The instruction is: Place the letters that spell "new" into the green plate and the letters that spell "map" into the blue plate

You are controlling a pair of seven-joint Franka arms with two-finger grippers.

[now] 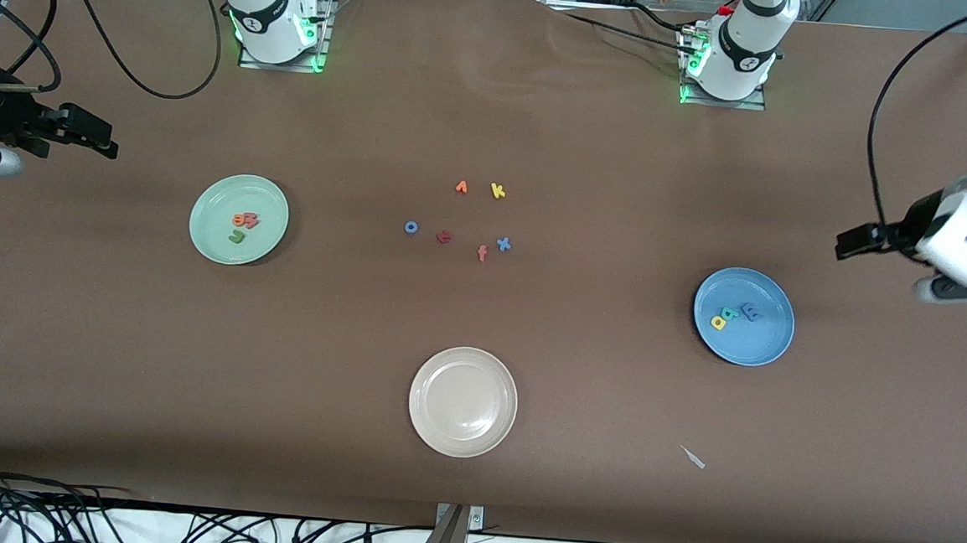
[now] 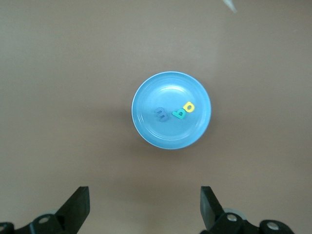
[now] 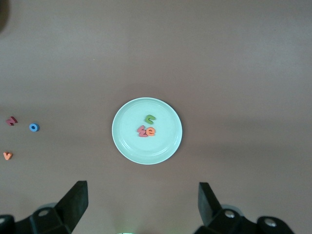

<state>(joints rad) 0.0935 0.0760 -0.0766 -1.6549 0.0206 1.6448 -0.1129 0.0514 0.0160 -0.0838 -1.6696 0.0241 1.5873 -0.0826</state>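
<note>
At the table's ends the right arm waits and the left arm moves, right fingers (image 3: 141, 207) and left fingers (image 2: 146, 209) apart, bases in view.

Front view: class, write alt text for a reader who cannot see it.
Three letters lie in the green plate and three in the blue plate; six loose letters sit mid-table, a cream plate nearer the camera. The right arm waits and the left arm moves at the table's ends.

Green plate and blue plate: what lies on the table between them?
In the front view, six loose letters lie between the green plate and the blue plate, among them the blue "o" and yellow "k".
</note>
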